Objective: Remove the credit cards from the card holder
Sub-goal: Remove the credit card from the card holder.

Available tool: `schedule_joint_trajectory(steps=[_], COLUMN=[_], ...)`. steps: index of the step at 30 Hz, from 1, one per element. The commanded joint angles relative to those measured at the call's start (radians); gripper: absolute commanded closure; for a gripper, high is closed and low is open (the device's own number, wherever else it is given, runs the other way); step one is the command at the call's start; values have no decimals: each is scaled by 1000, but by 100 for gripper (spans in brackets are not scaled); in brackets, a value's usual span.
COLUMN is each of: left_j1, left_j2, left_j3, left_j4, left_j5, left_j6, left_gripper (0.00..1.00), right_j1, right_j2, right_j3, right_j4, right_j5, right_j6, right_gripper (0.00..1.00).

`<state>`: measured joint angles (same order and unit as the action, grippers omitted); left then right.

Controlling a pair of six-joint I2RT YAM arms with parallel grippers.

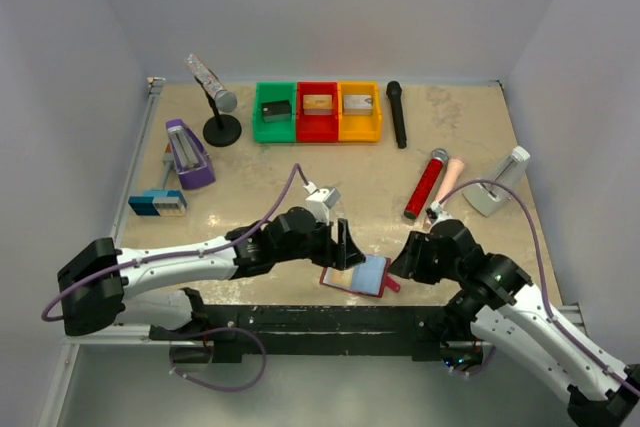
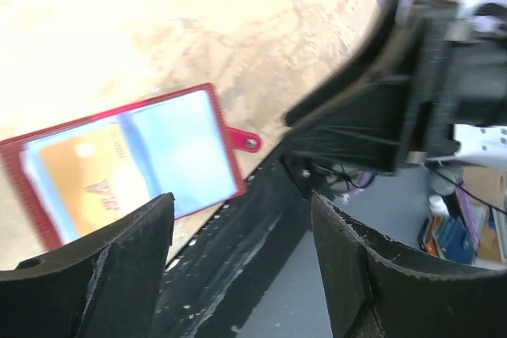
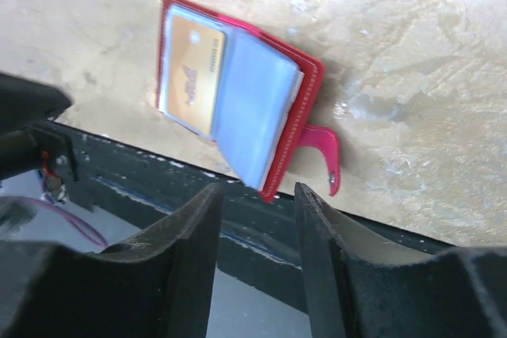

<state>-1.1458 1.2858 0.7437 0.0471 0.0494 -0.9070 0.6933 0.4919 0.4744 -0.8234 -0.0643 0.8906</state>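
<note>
1. The card holder (image 1: 355,275) lies open and flat at the near edge of the table (image 1: 300,177), between the two arms. Its light blue clear pockets (image 3: 257,104) face up and its tab strap (image 3: 321,152) sticks out to the right.
2. Lying open like this makes sense for the job: the pockets are exposed, so a card can be slid out sideways, and either arm can reach it.
3. The gold card (image 3: 192,73) sits inside a pocket on the left half of the holder, seen through the plastic. No card is out on the table yet. I cannot tell whether other cards are tucked under the loose blue leaves on the right half.
4. The left gripper (image 1: 345,245) hovers over the far left side of the holder with its jaws spread wide. It holds nothing and touches nothing; from its wrist camera the holder shows beyond its fingers (image 2: 127,251).
5. The right gripper (image 1: 402,264) hangs close by the tab-strap side with its jaws parted by a moderate gap. Nothing is between them, and they look clear of the holder.
6. Judging from this, the extraction is only starting: one arm probably needs to pin the holder while the other pinches the gold card's edge.
</note>
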Motion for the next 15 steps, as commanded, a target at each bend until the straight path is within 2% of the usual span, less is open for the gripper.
schedule_joint_trajectory(steps=[1,5,7,11,15], left_j1=[24,27,27,27,27], left_j2=[-63,-33,-13,1,23], left_j3=[-102,-129,-139,-158,-170], left_j4=[34,57,76,105,118], left_j5=[-77,-62,-54,-54,-29], left_j6=[-35,-53,-66,-78,-84], left_gripper=[27,30,32,36,39], right_j1=[0,2,0,0,2], right_j2=[-12,60,143,282,378], right_j3=[81,27,1,-52,-54], right_j4=[-17,167,234,390,432], right_j5=[-6,-124,-173,-241,-232], right_j6=[-54,-71,-70,-62,-74], right_gripper=[62,89,95,99,100])
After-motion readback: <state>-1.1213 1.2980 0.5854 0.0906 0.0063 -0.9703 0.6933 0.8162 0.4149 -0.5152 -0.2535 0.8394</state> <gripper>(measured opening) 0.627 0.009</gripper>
